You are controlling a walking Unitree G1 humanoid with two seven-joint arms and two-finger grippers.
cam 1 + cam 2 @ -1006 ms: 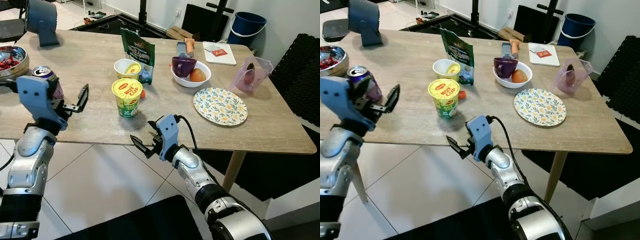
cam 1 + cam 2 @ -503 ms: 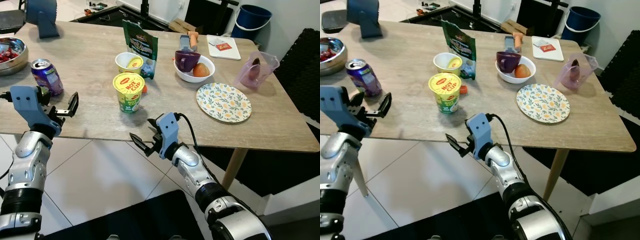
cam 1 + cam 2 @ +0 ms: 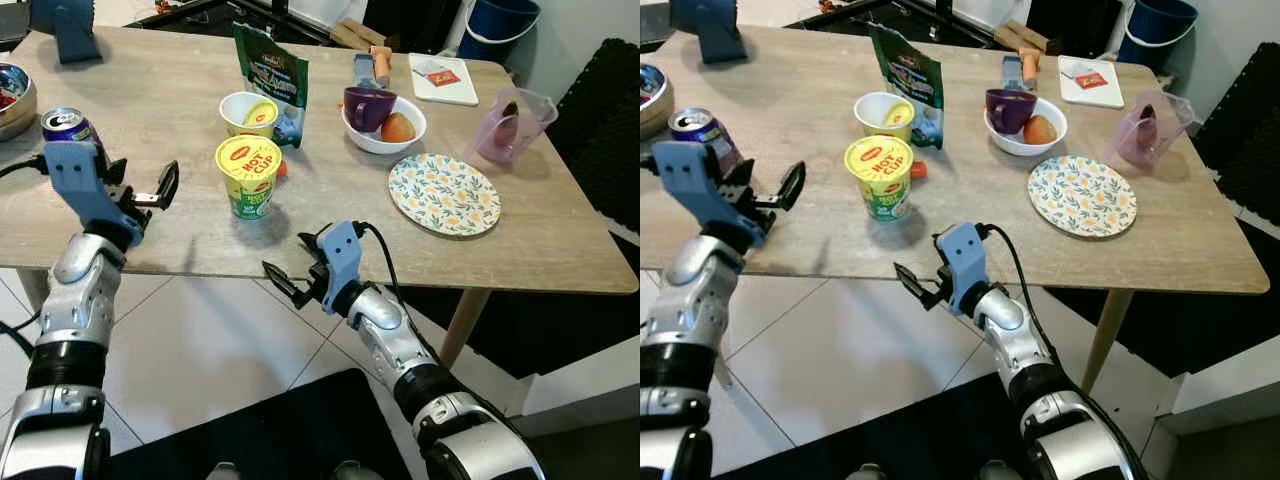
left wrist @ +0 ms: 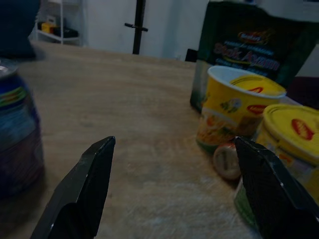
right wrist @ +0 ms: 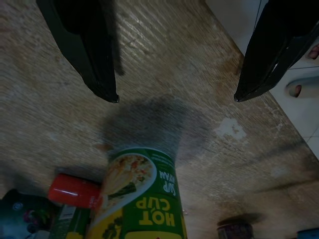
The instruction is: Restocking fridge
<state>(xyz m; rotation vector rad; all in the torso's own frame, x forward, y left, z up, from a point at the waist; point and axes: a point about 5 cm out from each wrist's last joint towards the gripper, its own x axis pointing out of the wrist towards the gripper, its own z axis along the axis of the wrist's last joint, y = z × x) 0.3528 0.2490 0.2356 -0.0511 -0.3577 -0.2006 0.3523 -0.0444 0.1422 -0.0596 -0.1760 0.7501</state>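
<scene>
A yellow-lidded green Hot Cup [image 3: 248, 176] stands near the table's front edge. Behind it are an opened yellow cup [image 3: 247, 112] and a green snack bag [image 3: 270, 72]. A small red-capped item [image 5: 75, 191] lies beside the Hot Cup. A purple drink can [image 3: 64, 125] stands at the left. My left gripper [image 3: 158, 192] hovers open over the table between the can and the Hot Cup, holding nothing. My right gripper [image 3: 290, 265] is open at the table's front edge, a short way in front of the Hot Cup [image 5: 142, 199], and empty.
A white bowl [image 3: 385, 140] holds a purple cup and a round orange fruit. A floral plate [image 3: 443, 193] and a pink jug [image 3: 510, 128] are on the right. A steel bowl [image 3: 12, 95] sits far left. Tiled floor and a black mat [image 3: 300, 420] lie below.
My left gripper has come down from beside the table edge to over the tabletop, nearer the Hot Cup. The right gripper keeps its place at the front edge. The camera has shifted slightly.
</scene>
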